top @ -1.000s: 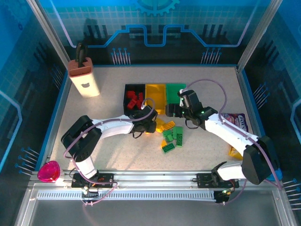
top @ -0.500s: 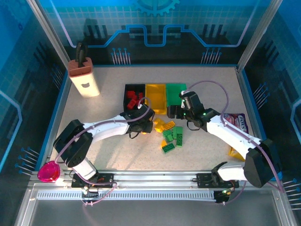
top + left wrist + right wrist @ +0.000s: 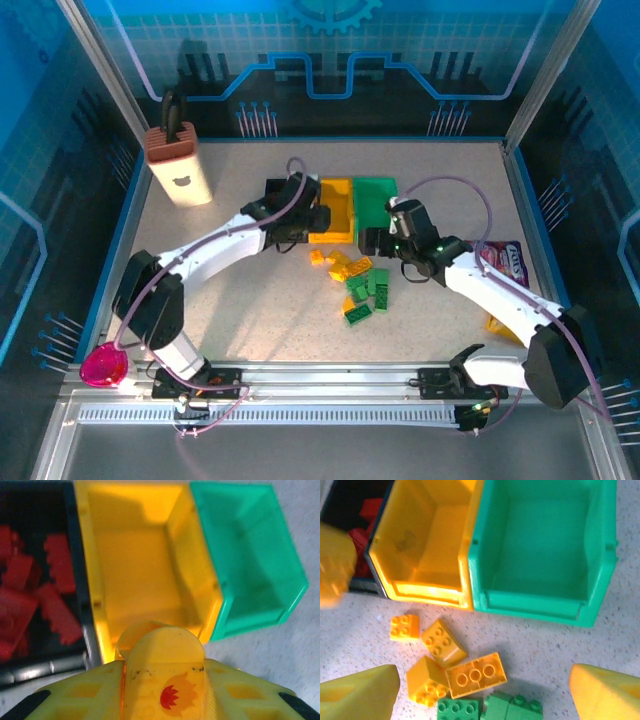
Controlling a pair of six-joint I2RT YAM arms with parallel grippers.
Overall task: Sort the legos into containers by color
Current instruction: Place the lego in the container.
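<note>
Left claw (image 3: 303, 218) clamped on a yellow lego (image 3: 165, 655), above near rim of yellow bin (image 3: 187, 555). Right claw (image 3: 372, 240) wide open over loose legos (image 3: 475, 674) on surface (image 3: 545, 650).

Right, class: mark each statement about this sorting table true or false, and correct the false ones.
1. The green bin is empty. True.
2. The red bricks lie in the yellow bin. False: the red legos are in the black bin, and the yellow bin is empty.
3. The left gripper is shut on a yellow lego. True.
4. The right gripper grips a green brick. False: the right gripper is open, with nothing held between its fingers.
5. Green legos lie loose on the table. True.
</note>
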